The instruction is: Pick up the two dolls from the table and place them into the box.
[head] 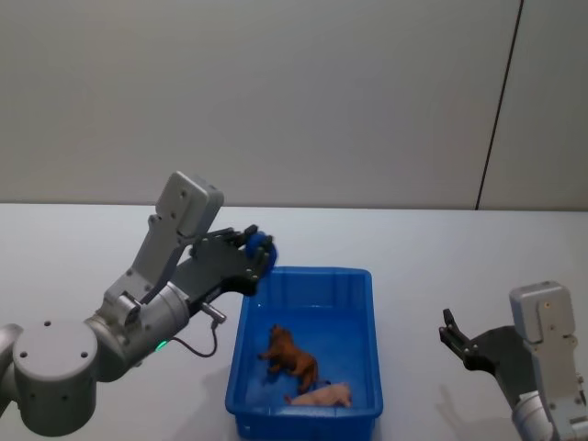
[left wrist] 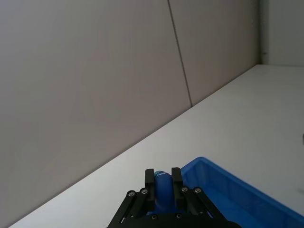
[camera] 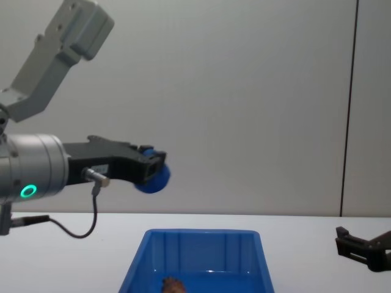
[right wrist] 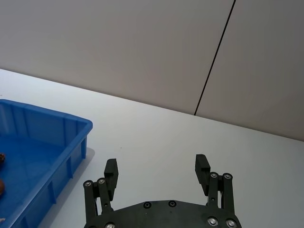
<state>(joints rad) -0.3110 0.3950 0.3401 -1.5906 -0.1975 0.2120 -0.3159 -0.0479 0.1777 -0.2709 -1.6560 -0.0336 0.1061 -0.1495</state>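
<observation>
The blue box point(head: 306, 354) sits on the white desk point(head: 73, 248) in front of the robot, its long sides running away from the body; both dolls lie inside it, toward the near end. The brown shaggy doll point(head: 291, 356) lies about the middle of the box floor; the pale pink pig doll point(head: 322, 396) lies just beside it, closer to the near wall, and the head view does not settle whether the two touch. In the chest view only the top of the brown doll point(camera: 174, 285) peeps above the lower edge, inside the box point(camera: 198, 256).

The left pincer point(head: 261, 254) hangs in the air over the far left corner of the box, well above the rim; its fingers are closed together on a small blue object point(head: 264, 252), which the chest view shows as a rounded blue lump point(camera: 152, 178) at the tip of the left pincer point(camera: 156, 168); the left wrist view shows the same blue piece point(left wrist: 163, 190) squeezed between the two fingertips point(left wrist: 149, 175), with a corner of the box below.

The right pincer point(head: 452, 333) is low at the right, well apart from the box, above the bare desk; its fingers point(right wrist: 202, 165) stand wide apart with nothing between them.
</observation>
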